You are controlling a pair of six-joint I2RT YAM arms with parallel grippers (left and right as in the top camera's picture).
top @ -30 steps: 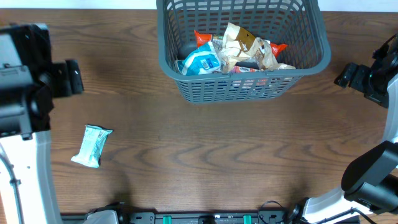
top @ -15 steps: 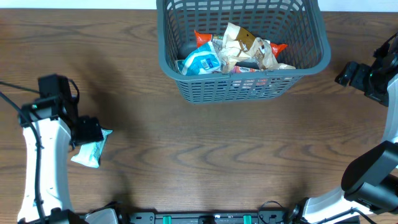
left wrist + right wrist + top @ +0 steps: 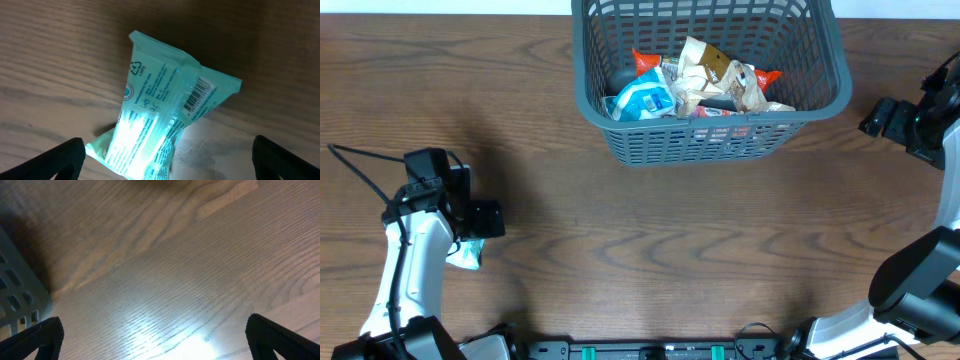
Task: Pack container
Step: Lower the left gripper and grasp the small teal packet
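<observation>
The teal packet [image 3: 165, 120] lies on the bench [image 3: 50, 50] between the wide-spread left fingers [image 3: 62, 159], long axis 7-to-1 o'clock. The basket [image 3: 710, 142] sits well apart at 2 o'clock overhead; the right fingers [image 3: 35, 337], also spread, hold nothing.

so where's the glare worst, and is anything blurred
Left wrist: strong glare washes out the lower half of the teal packet; its barcode end is legible. Right wrist: bright patch on the table, container corner in shadow. Overhead: even, sharp.

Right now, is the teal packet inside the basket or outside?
Outside: the teal packet lies on the wooden table, apart from the basket.
</observation>
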